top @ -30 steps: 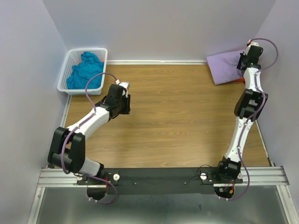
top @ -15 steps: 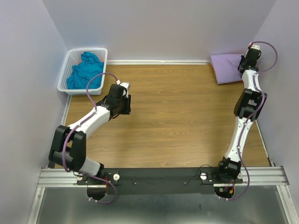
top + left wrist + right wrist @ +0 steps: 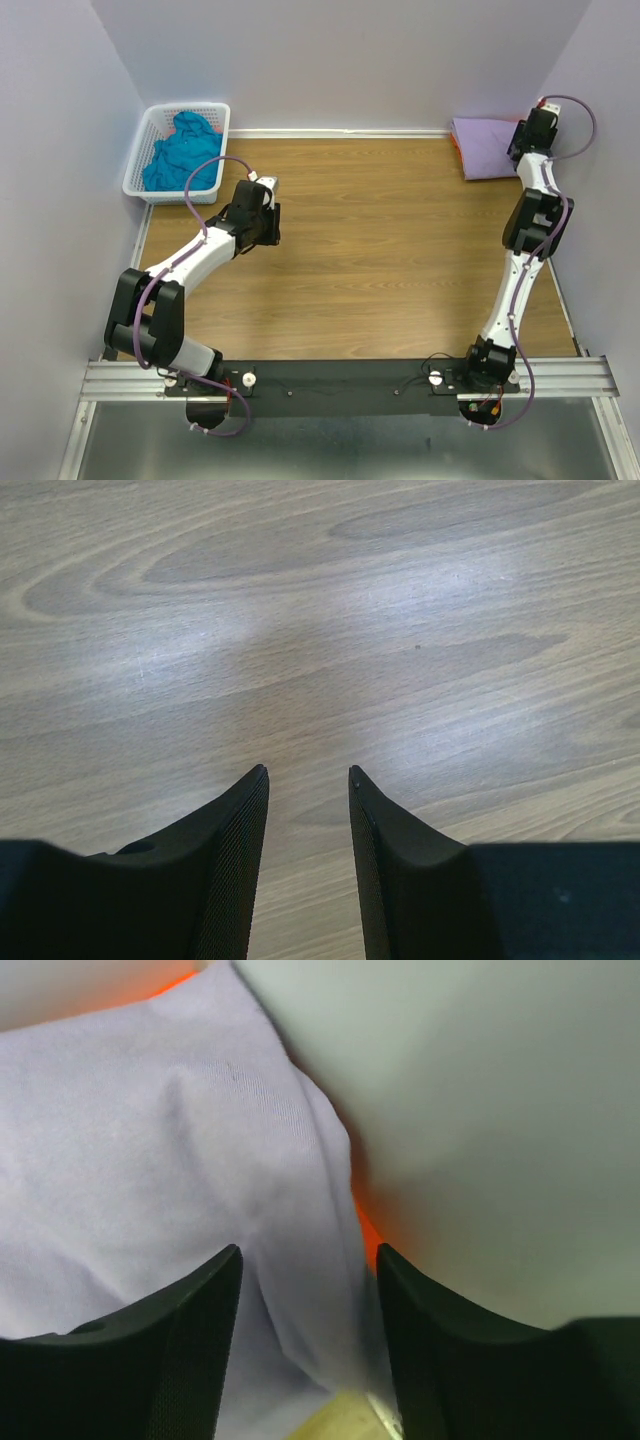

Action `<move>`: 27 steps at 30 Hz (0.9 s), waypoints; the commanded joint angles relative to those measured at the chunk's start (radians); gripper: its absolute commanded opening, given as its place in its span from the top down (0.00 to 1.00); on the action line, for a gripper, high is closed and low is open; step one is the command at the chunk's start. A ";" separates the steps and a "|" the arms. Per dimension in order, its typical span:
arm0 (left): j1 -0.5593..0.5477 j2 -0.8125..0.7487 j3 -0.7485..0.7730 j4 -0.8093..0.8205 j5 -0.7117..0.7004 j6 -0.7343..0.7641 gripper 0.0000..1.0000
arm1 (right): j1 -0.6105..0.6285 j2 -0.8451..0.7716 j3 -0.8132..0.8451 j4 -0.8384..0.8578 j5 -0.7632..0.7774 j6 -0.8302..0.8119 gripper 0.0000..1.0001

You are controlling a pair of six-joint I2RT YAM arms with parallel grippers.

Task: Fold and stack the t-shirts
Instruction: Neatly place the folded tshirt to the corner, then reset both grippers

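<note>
1. The white lattice basket (image 3: 139,186) sat in the far left corner of the wooden table (image 3: 380,250), close to the left arm and well apart from the right one. The middle of the table lay between the two arms.
2. The right arm was stretched into the far right corner. Its wrist camera showed the pale wall (image 3: 480,1110) just beyond the cloth, so that gripper was hemmed in close to it.
3. The left gripper (image 3: 307,770) hung over bare wood, its jaws parted by a moderate gap and holding nothing.
4. The right gripper (image 3: 307,1250) also had its jaws parted. A raised ridge of lavender cloth ran between the fingers, but I saw no pinch on it.
5. Against the view from a second before, the right gripper had moved further toward the right wall, and the lavender shirt had shifted with it deeper into the corner. The left arm had not moved.
6. The lavender shirt (image 3: 485,148) lay folded into a flat rectangle in that far right corner, its surface smooth apart from soft creases near the gripper.
7. The orange shirt (image 3: 366,1232) lay beneath it, showing only as a thin bright edge.
8. The teal shirt (image 3: 178,152) was crumpled and unfolded in the basket, lying below the rim.
</note>
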 commanded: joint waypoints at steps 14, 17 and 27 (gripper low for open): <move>0.000 -0.247 0.097 -0.066 -0.246 -0.050 0.52 | 0.074 -0.604 -0.444 0.013 0.072 0.110 0.04; 0.000 -0.339 0.096 -0.083 -0.330 -0.070 0.51 | 0.074 -0.738 -0.559 -0.017 0.006 0.170 0.00; 0.002 -0.668 0.023 -0.102 -0.548 -0.250 0.21 | 0.088 -1.426 -0.956 -0.077 -0.001 0.315 0.00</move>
